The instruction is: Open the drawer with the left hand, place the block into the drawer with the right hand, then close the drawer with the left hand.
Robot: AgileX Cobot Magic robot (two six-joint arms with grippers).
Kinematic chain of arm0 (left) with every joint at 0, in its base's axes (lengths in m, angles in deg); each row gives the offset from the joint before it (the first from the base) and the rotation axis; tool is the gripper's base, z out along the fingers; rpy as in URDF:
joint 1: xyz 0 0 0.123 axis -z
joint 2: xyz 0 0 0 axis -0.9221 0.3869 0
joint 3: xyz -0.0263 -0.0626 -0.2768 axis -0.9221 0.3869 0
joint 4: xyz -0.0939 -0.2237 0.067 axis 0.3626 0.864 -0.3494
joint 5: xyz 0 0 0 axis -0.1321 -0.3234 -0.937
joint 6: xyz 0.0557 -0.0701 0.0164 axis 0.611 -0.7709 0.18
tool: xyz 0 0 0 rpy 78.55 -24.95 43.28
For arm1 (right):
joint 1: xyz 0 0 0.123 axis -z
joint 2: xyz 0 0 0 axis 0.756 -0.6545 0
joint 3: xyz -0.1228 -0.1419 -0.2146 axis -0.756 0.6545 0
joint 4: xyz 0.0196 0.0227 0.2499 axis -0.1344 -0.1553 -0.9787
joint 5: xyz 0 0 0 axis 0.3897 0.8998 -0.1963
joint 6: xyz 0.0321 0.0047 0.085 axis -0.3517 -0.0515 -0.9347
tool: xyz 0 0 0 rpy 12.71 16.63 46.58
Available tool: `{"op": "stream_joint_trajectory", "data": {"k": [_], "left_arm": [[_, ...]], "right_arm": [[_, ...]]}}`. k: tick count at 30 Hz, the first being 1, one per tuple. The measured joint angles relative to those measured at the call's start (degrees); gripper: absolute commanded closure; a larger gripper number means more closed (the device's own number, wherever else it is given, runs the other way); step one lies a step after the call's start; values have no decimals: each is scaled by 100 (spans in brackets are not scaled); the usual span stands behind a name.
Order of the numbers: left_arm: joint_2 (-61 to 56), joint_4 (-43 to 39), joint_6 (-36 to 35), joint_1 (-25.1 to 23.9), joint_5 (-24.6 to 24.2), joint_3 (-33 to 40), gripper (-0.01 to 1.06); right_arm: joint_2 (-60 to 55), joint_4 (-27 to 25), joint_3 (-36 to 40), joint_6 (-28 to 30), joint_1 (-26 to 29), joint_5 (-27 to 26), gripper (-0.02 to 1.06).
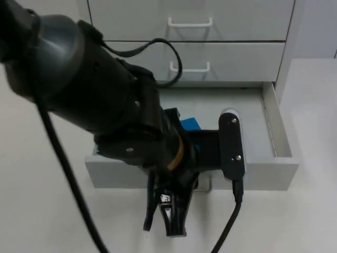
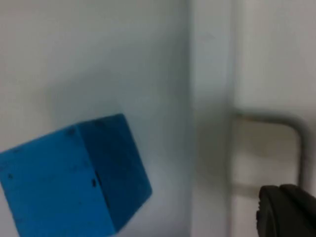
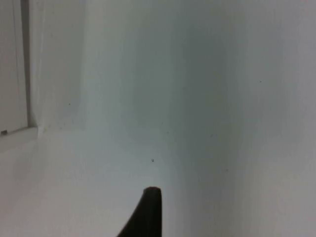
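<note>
The lowest drawer [image 1: 276, 138] of the white cabinet is pulled out. A blue block [image 1: 190, 124] lies on its floor, partly hidden under my left arm; the left wrist view shows the block [image 2: 69, 182] resting near the drawer's front wall. My left gripper [image 1: 164, 224] hangs just outside the drawer front, over the table, with its fingers slightly apart and nothing between them. The drawer handle [image 2: 296, 143] is close to its black fingertip [image 2: 289, 212]. A fingertip [image 3: 147, 212] of my right gripper points at a bare white surface, away from the drawer.
Two shut drawers with white handles [image 1: 189, 22] [image 1: 189, 67] sit above the pulled-out one. White table top [image 1: 316, 211] surrounds the drawer front. My left arm covers much of the drawer's left half.
</note>
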Motion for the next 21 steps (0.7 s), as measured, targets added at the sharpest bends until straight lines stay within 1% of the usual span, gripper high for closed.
{"op": "stream_joint_trajectory", "data": {"k": [6,8,10,11,15,16,20,21], "left_arm": [[236,-173,-112,0,-37,-181,105],[319,-459,-293,-49,-25,-280,105],[383,-825,-633,-117,-2,-333,105],[383,-825,-633,-117,-2,-333,105],[446,-1535,-1569,-381,-100,-506,105],[446,-1535,-1569,-381,-100,-506,105],[449,-2546,-2592,-713,-120,-795,105],[449,-2546,-2592,-713,-120,-795,105]], "right_arm": [[0,0,0,0,0,0,20],[0,0,0,0,0,0,20],[0,0,0,0,0,0,20],[0,0,0,0,0,0,20],[0,0,0,0,0,0,20],[0,0,0,0,0,0,20],[0,-10,0,0,0,0,20],[0,-10,0,0,0,0,20]]}}
